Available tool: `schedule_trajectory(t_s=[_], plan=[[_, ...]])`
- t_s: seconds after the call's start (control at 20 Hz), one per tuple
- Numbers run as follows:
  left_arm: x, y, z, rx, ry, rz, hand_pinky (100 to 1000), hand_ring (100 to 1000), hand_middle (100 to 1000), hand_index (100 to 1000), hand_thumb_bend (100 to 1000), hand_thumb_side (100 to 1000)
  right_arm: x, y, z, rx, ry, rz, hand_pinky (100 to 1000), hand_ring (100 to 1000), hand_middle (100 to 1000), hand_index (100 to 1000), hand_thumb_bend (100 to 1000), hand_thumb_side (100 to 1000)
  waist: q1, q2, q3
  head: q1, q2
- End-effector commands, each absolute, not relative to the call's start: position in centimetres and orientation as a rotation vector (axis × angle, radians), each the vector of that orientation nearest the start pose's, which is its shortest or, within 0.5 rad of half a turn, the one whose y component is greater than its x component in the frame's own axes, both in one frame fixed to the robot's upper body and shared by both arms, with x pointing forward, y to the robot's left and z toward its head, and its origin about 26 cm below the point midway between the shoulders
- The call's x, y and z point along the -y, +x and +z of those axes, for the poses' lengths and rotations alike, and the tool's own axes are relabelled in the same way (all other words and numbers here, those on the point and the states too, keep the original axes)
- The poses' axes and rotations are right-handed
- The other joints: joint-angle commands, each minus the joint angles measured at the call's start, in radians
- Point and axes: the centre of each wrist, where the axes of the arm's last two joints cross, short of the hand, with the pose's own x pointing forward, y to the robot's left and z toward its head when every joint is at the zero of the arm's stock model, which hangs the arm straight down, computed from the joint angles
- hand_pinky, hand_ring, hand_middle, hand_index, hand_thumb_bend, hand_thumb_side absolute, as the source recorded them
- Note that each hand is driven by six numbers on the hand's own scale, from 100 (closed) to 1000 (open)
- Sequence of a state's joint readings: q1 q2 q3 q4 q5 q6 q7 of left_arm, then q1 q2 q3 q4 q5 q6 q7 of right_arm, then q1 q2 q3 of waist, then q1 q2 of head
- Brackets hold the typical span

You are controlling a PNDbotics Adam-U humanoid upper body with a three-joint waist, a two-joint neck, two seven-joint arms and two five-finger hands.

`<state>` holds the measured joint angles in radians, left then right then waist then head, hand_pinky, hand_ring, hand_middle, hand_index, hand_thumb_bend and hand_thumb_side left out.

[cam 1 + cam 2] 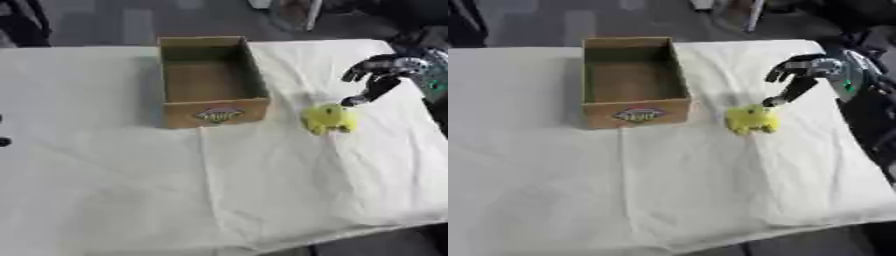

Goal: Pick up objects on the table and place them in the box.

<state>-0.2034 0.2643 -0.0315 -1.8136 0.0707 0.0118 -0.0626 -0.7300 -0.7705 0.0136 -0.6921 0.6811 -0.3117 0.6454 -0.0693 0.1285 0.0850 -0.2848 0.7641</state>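
So the right hand [378, 75] is coming in from the upper right, fingers spread and bent downward, holding nothing, with one fingertip hanging just over the far right edge of the yellow toy [328, 118]. Can't tell if it's actually touching. The toy sits on the white cloth [262, 190], just right of the box's [211, 80] near corner, well clear of its wall. The box is open-topped cardboard and looks empty from here.

For the grab, I'd say centre the hand over the toy first, since right now it's offset toward the far side. Then drop down with thumb on one side and fingers on the other, so the toy doesn't squirt away across the cloth. It looks soft and lumpy, so close around the middle. After that it's a short lift leftward over the box wall.

Left hand isn't really visible.
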Motion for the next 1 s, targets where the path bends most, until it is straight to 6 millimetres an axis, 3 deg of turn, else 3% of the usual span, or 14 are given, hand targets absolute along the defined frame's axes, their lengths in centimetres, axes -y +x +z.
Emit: schedule_trajectory(t_s=[0.05,1.0], plan=[[-26.7,31.2,13.0,1.997,0.031,-0.338,615,783,582,719,327,587,50.0,40.4,16.7,0.93,-0.691,1.313,819,918,871,913,451,396,0.001,-0.015,-0.002,-0.003,0.006],[-26.5,31.3,13.1,2.0,0.025,-0.334,614,785,582,719,325,588,48.9,40.8,14.6,0.935,-0.678,1.345,815,918,871,915,451,396,0.007,-0.009,0.0,-0.007,0.006]])
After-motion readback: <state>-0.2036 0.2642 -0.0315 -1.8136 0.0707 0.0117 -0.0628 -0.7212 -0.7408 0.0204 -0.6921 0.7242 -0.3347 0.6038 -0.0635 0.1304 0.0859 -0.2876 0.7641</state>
